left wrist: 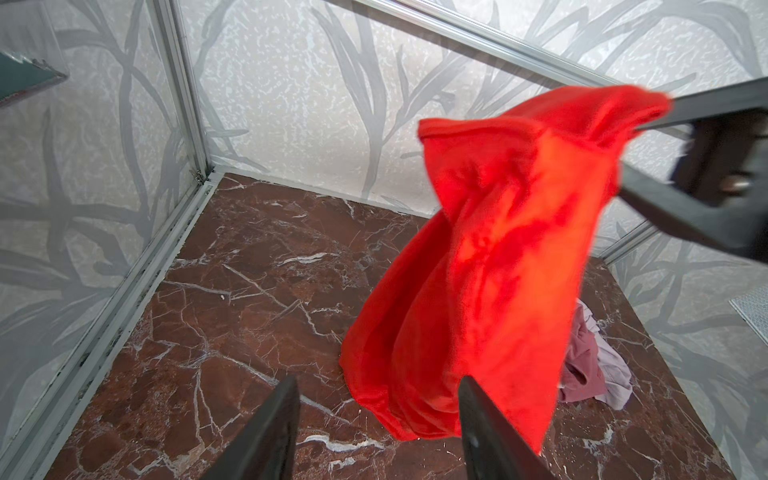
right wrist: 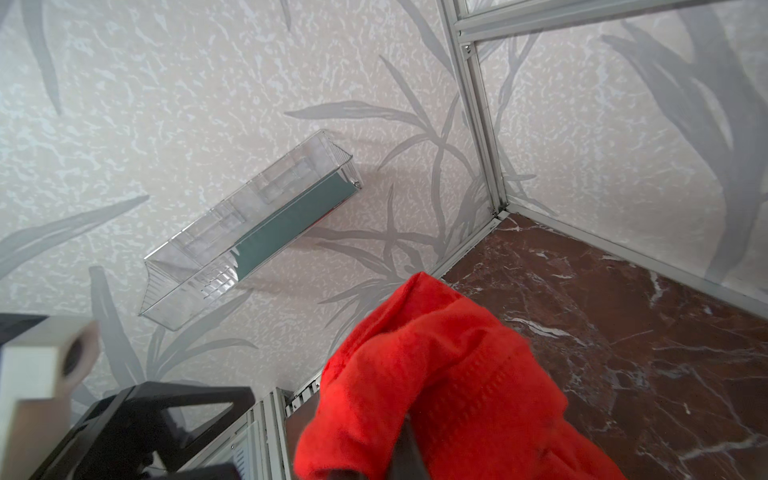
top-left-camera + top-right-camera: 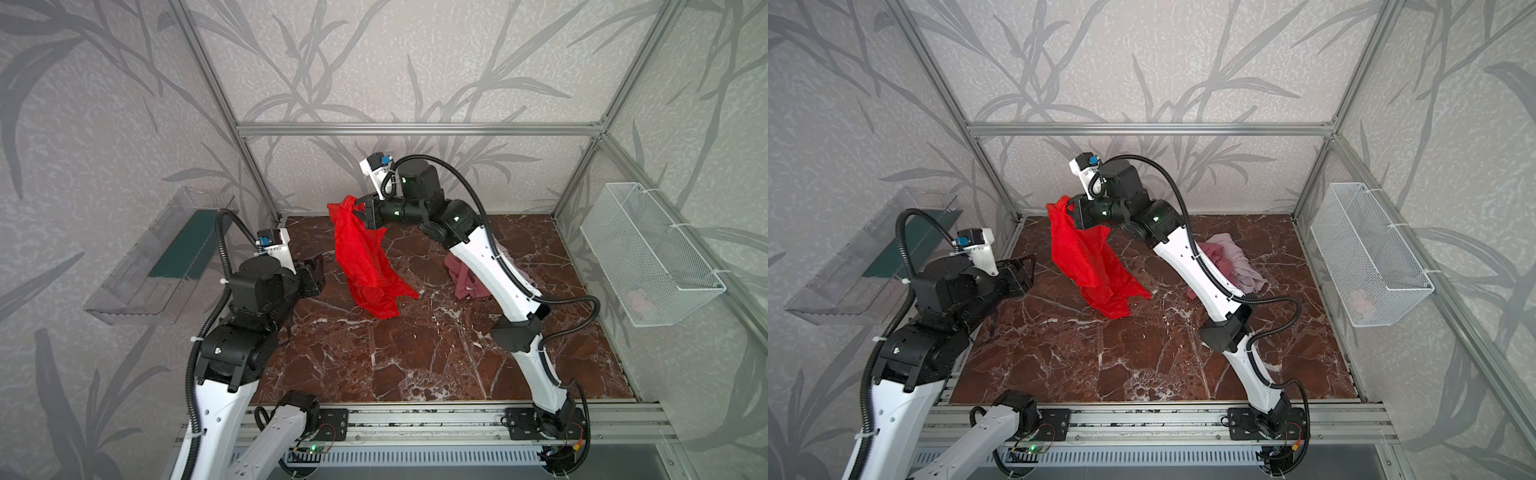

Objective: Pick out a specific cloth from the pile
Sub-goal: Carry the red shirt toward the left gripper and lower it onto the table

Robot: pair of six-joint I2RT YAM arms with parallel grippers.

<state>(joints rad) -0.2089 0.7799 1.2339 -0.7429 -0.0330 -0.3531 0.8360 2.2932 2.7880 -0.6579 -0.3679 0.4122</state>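
The cloth (image 3: 361, 257) (image 3: 1090, 257) is bright red and hangs in a long drape from my right gripper (image 3: 360, 210) (image 3: 1070, 208), which is shut on its top corner, high over the back of the marble floor. Its lower end reaches down near the floor; I cannot tell whether it touches. In the right wrist view the cloth (image 2: 449, 386) bunches over the right gripper (image 2: 399, 457). My left gripper (image 3: 318, 274) (image 3: 1027, 270) (image 1: 378, 386) is open and empty, just left of the cloth (image 1: 490, 257). The pile (image 3: 465, 282) (image 3: 1237, 262) (image 1: 590, 365), rose and pale pink, lies behind the right arm.
A clear plastic bin (image 3: 145, 266) (image 2: 249, 224) hangs on the left wall. A white wire basket (image 3: 648, 253) (image 3: 1370, 253) hangs on the right wall with something pale pink inside. Aluminium frame posts run along the floor's edges and corners.
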